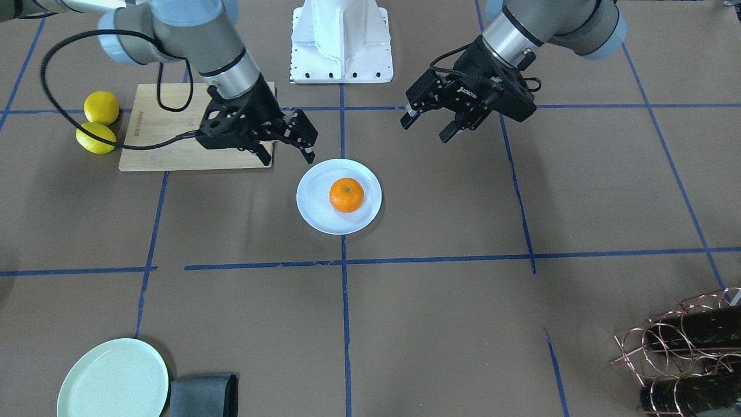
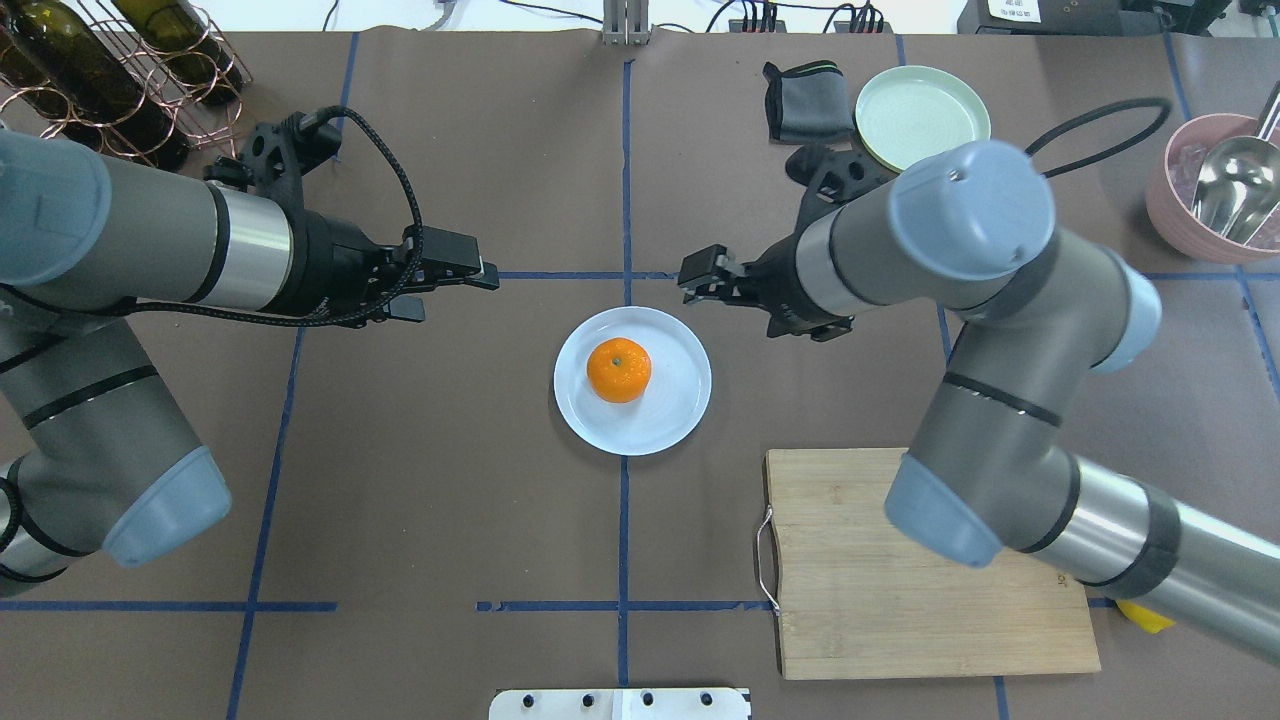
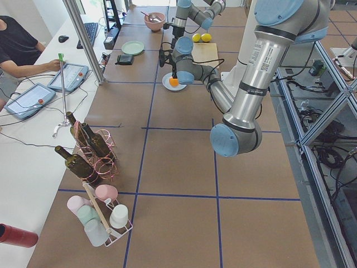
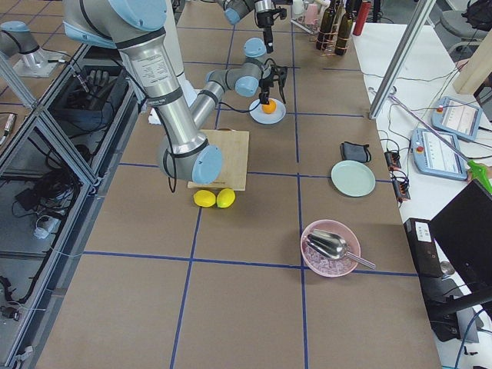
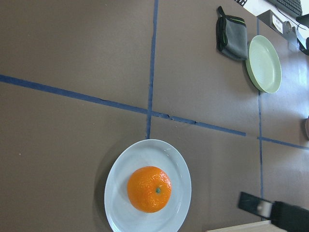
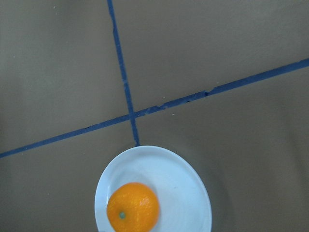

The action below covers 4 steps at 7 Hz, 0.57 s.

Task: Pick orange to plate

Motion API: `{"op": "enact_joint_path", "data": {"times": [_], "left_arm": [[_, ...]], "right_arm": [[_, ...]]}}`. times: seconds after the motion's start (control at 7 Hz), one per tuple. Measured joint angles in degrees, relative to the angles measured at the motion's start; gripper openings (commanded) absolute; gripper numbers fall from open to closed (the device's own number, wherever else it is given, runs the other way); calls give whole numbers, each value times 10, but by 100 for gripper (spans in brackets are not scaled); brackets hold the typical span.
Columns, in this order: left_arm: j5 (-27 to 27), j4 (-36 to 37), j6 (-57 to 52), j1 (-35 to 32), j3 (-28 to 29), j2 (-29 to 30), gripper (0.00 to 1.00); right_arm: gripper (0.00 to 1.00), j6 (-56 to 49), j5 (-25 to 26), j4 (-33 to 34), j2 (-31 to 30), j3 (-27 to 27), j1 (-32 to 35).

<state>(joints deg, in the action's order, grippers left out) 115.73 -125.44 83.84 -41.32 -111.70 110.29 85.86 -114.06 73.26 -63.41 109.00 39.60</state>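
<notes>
Small round bright orange citrus fruit [image 1: 347, 194] sits stem-up near the middle of the round pale blue-white plate [image 1: 312, 208], so the placing step looks finished. Just beyond the plate's far rim hangs the right two-finger gripper [image 1: 288, 153], and well apart to the side the left two-finger gripper [image 1: 427, 126], both with jaws spread and empty. What remains, I judge, is only backing them away without nudging the plate.

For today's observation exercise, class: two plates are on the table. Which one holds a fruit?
The pale blue-white plate in the middle: the orange sits on it. The mint-green plate, beside the grey cloth, holds nothing.
</notes>
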Motion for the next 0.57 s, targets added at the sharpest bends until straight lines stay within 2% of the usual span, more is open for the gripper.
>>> {"op": "enact_joint_path", "data": {"times": [0.29,0.57], "left_arm": [[40,3,-143,-52,4,-59,99],[134,4,-359,-177,49,-115,99]], "right_arm": [[100,-109,-124,7,-66,8,125],[100,-306,-215,20,-142,-24,259]]}}
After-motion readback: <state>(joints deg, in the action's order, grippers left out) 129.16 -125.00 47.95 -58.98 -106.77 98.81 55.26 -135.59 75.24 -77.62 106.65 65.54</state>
